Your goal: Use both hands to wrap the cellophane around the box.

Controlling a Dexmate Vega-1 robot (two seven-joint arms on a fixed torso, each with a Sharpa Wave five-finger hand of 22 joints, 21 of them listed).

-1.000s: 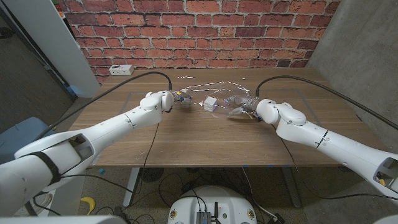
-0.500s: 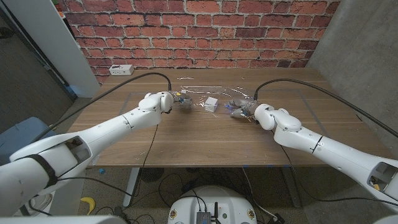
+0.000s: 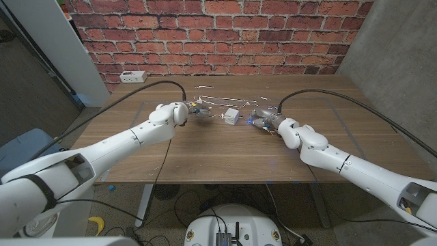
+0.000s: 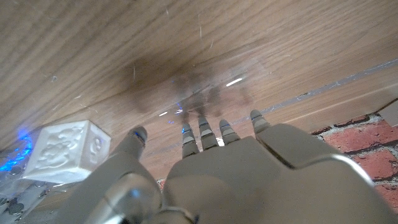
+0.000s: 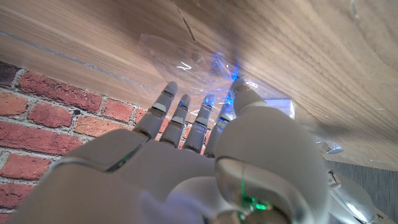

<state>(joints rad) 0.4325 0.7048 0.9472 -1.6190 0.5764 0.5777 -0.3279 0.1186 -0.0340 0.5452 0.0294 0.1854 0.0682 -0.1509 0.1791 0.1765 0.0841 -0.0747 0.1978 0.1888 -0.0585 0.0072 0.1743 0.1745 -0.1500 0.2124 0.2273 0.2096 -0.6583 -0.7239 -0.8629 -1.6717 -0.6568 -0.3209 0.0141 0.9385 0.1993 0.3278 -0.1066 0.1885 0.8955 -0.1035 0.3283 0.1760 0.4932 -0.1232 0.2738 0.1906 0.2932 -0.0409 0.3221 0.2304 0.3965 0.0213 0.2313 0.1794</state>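
A small white box (image 3: 232,117) stands mid-table on a clear cellophane sheet (image 3: 222,101) that glints around it. My left hand (image 3: 195,109) is just to the box's left, with its fingertips (image 4: 203,122) spread just above the cellophane (image 4: 233,82). The embossed box (image 4: 65,151) sits beside its thumb. My right hand (image 3: 262,120) is close on the box's right, and its thumb and fingers (image 5: 211,106) pinch the crinkled cellophane (image 5: 168,50). A corner of the box (image 5: 281,107) shows past that thumb.
A white carton lies at the table's far left corner, and the brick wall (image 3: 218,34) rises behind the table. Black cables run from both arms across the wooden table (image 3: 218,154).
My right hand has moved in toward the box, carrying the bunched cellophane edge with it. The left hand and the box have stayed about where they were.
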